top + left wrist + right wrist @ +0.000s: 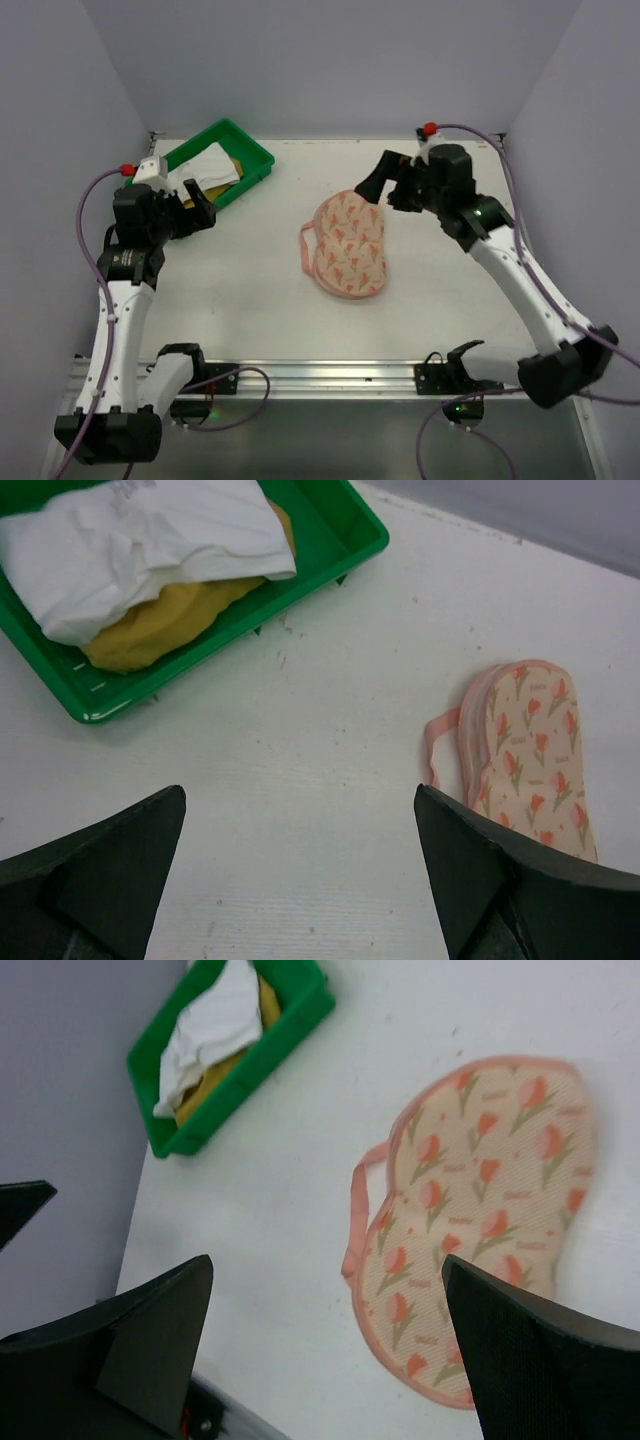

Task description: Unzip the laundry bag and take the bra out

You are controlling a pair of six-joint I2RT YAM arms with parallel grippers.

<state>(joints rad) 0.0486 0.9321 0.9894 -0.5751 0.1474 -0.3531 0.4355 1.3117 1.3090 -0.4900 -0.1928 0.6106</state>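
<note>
The laundry bag (347,246) lies flat near the middle of the white counter (250,300), printed side up, its long axis running from the near edge toward the far edge. Pink trim follows its outline, and a pink loop (304,245) sticks out from its left side onto the bare surface. In the left wrist view its edge shows as stacked layers lying together. The left hand (200,205) hangs over the left part of the counter with its fingers spread wide and nothing between them, well apart from the bag and near the green tray (255,160). The tray sits at the far left corner and holds a crumpled white cloth (210,165) lying over something yellow (160,620). The right hand (383,190) is raised beyond the bag's far right end, its fingers also spread apart and empty, clear of the fabric.
</note>
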